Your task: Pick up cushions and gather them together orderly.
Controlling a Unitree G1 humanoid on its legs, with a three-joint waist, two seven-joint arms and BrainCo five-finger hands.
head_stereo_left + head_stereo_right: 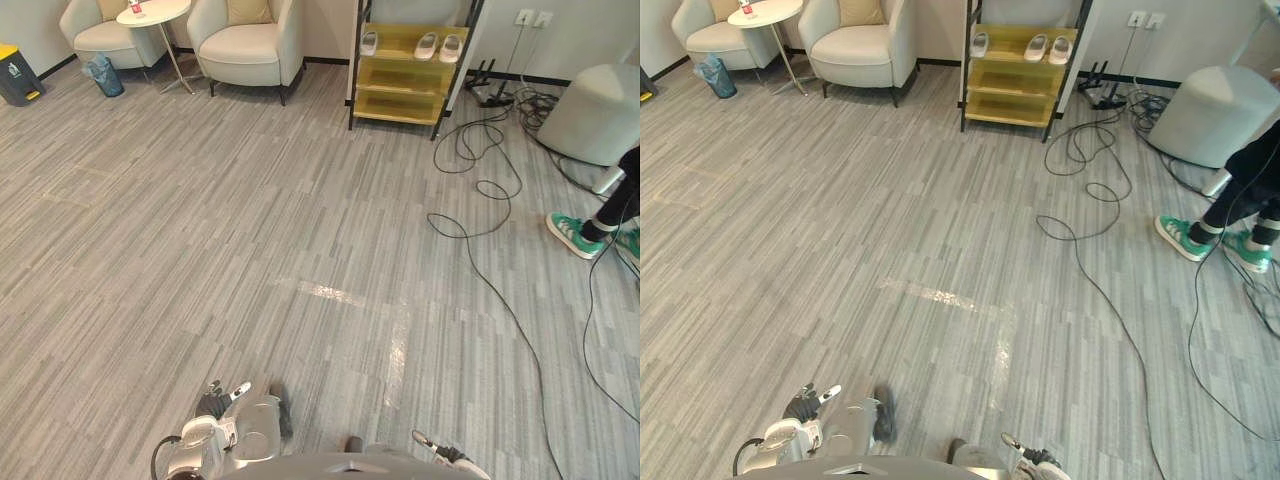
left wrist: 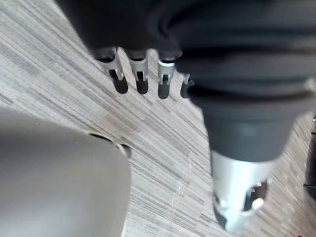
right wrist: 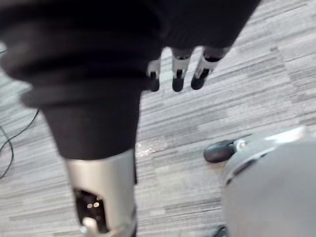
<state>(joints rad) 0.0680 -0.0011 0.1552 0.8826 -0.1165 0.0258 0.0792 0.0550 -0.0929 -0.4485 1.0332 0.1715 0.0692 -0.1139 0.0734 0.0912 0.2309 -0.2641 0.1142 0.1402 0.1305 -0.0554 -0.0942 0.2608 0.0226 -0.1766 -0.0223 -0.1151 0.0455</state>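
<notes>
Currently left hand [image 2: 139, 78], right hand [image 3: 177, 74] hang straight-fingered, empty. Cushion [image 1: 249, 10] on armchair [image 1: 245, 52], floor's far left corner; I risk clipping side table [image 1: 166, 12] beside it on approach.

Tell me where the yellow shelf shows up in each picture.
Left eye view: yellow shelf at the top, right of centre.
Right eye view: at the top, near centre.
Wrist views: left hand and right hand above striped floor.
Shared landmark: cream armchair left of the shelf.

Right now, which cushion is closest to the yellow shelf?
The cushion on the armchair right of the round table; the other cushion lies beyond that table.
</notes>
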